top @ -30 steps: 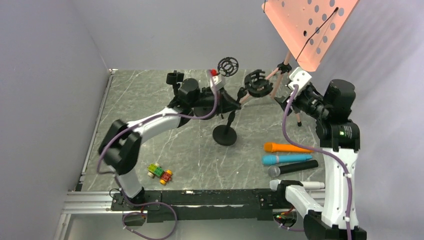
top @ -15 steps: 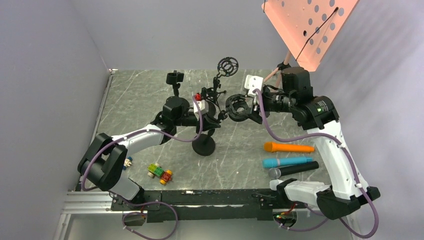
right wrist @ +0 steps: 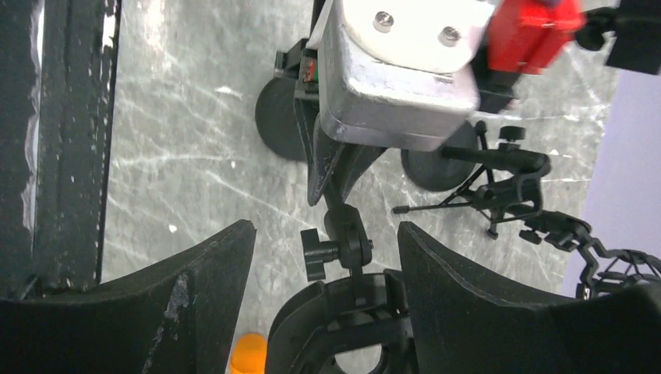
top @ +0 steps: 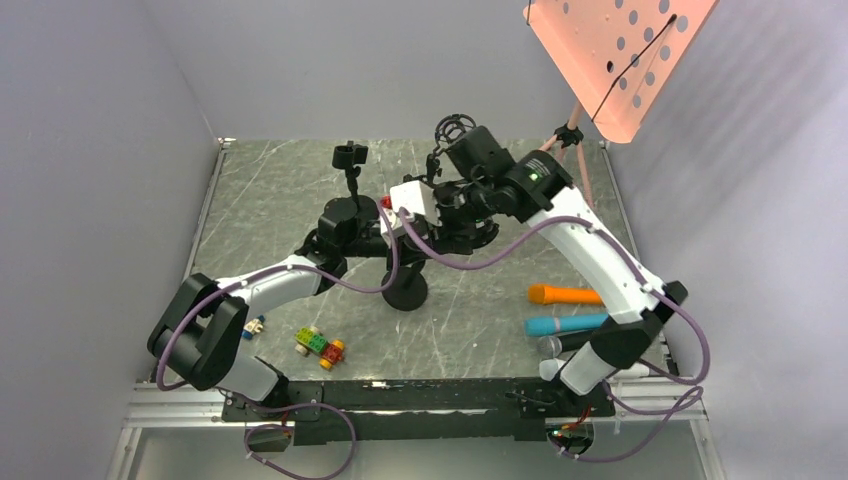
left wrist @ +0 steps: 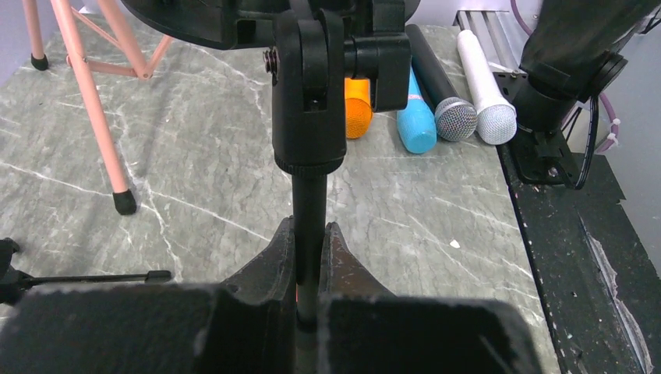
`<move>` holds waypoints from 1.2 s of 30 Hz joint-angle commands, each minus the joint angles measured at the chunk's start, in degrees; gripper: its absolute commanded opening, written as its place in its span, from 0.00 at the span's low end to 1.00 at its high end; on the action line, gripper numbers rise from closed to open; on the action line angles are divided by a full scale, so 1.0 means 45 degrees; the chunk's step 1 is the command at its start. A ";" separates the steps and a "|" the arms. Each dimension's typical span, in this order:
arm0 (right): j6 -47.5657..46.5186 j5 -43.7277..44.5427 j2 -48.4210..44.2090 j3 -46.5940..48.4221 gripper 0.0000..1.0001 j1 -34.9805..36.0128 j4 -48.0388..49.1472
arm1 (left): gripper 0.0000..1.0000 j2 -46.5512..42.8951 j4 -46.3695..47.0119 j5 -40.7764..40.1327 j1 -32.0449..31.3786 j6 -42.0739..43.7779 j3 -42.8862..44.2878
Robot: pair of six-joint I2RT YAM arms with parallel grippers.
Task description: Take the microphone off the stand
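my left pincer (left wrist: 310, 241) is clamped together on the thin black metal pole (left wrist: 309, 199) of the black microphone stand (left wrist: 309, 117), partway up from its round black base (top: 405, 292) and just under the chunky swivel joint. the pole runs straight up between my two fingers.

my right pincer (right wrist: 326, 231) is apart, fingers spread wide. it sits high above the base, one finger on either side of the black ring-shaped cradle (right wrist: 343, 319) at the top of the stand. i cannot tell whether either finger touches the cradle, nor whether a microphone sits in it, because the ring is mostly hidden from me.

the microphones i can see lie on the grey marbled bench (top: 270, 220), well off to the right of the base and side by side. they are an orange one (top: 575, 295), a blue one (top: 565, 323), a black one with a silver mesh head (top: 585, 338) and a white one (left wrist: 485, 82).

behind the base stand a small black tripod holder with a round wire cage (top: 455, 130) and a short black clip holder (top: 350, 158). farther back and to the right is a salmon-pink perforated music rest (top: 620, 50) on pink legs. to the near left of the base lies a little toy car of coloured blocks (top: 320, 345).
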 commanded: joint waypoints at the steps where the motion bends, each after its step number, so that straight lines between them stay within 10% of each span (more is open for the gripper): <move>1: -0.1376 0.1678 0.0921 0.1177 0.71 0.0348 -0.2075 | 0.02 -0.0800 0.0782 0.0240 0.0127 0.0228 -0.0016; 14: -0.4957 0.1633 0.0946 -0.0598 0.49 -0.0538 -0.1356 | 0.07 -0.0684 -0.3499 0.0624 0.0681 0.1756 0.1815; 36: -0.2716 0.0251 0.2057 -0.1952 0.45 0.0152 0.0552 | 0.02 -0.2911 0.0209 0.0423 0.1296 0.0518 -0.0991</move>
